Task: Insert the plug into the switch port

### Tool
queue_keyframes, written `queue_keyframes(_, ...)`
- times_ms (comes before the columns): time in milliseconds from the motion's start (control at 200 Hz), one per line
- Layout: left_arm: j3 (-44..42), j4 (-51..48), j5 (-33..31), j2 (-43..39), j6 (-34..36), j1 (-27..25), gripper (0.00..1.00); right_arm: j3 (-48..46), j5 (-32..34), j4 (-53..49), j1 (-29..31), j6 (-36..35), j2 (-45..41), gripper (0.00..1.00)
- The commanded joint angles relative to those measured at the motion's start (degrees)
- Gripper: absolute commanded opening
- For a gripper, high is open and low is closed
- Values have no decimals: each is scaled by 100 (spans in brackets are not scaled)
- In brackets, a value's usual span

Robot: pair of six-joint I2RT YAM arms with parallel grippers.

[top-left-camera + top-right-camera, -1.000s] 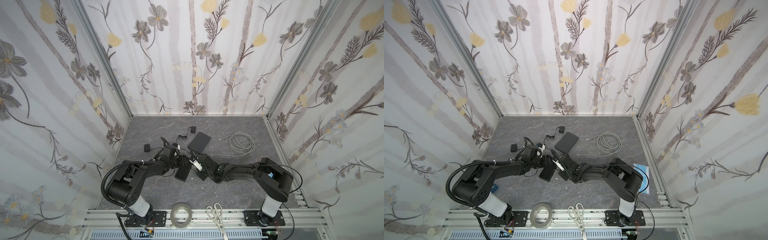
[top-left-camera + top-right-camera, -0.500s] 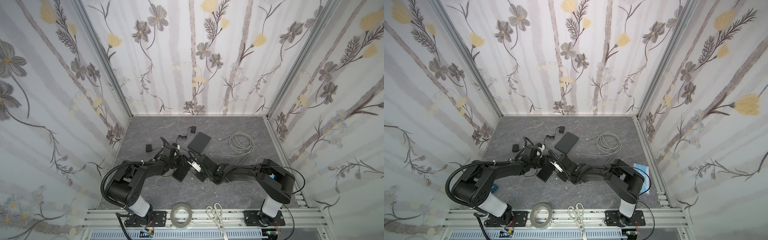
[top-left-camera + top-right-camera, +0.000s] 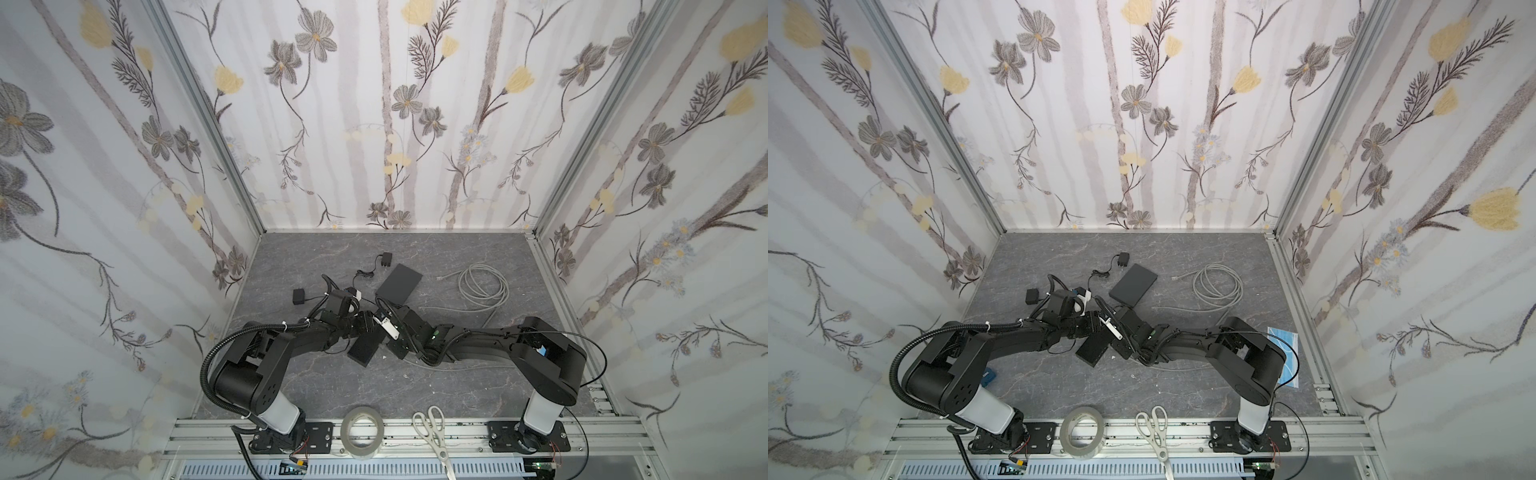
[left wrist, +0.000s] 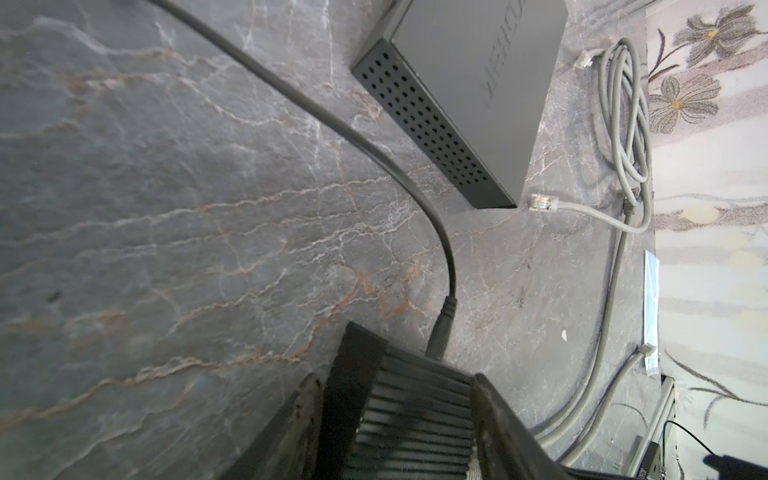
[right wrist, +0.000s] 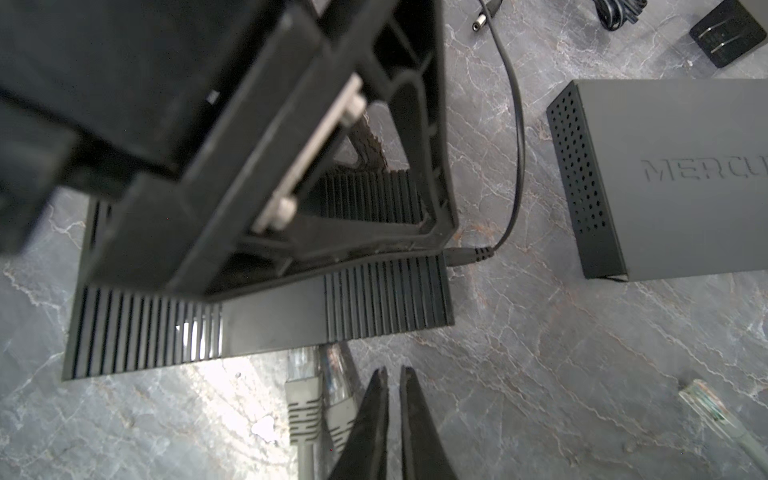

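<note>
**A:** Status: the left claw (image 4: 395, 380) is clamped across the black ribbed switch (image 5: 270, 320). The switch lies mid-worktop (image 3: 332, 395), at 12 o'clock from the tape roll (image 3: 345, 432) in both top views. A power plug (image 5: 461, 255) sits in its end.

**B:** On the right claw (image 5: 393, 384) the jaws are together with nothing between them. Its tips are just beside the nearer Ethernet plug (image 5: 337, 384). A second Ethernet plug (image 5: 303, 390) sits alongside at the same port face, which looks toward roughly 4 o'clock. Both clear heads show outside the housing; I cannot tell whether either is latched.

**A:** Judgement: this is the seating step. What is the best practice?

**B:** Press on the rear of the boot, straight along the port axis, never on the cable. Let the left claw brace so the switch does not slide toward 10 o'clock. Keep the tips off the second Ethernet plug. Ignore the grey Mercury switch (image 3: 399, 283) at 1 o'clock and the cable coil (image 3: 484, 286) at 2 o'clock.
</note>
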Motion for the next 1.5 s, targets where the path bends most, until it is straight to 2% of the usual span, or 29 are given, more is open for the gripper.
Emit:
queue_keyframes(0, -17, -62, 17, -108, 49, 10, 59, -131, -276, -124, -135, -185, -155, 10)
queue_keyframes(125, -17, -276, -233, -291, 157, 26, 59, -298, -636, -350, -365, -361, -269, 16)
queue_keyframes(305, -55, -314, -268, -407, 193, 56, 59, -175, -988, -675, -413, -659, -126, 24)
queue_keyframes(635, -74, -311, -259, -434, 194, 103, 59, 185, -1051, -894, -336, -724, 134, 27)
queue_keyframes(859, -102, -323, -252, -479, 190, 119, 59, 100, -1004, -798, -274, -685, 43, 26)
queue_keyframes(1209, -119, -333, -248, -523, 205, 132, 59, -126, -755, -613, -157, -615, -308, 25)
queue_keyframes(1499, -127, -323, -230, -513, 198, 134, 59, -32, -513, -772, 0, -616, -87, 25)
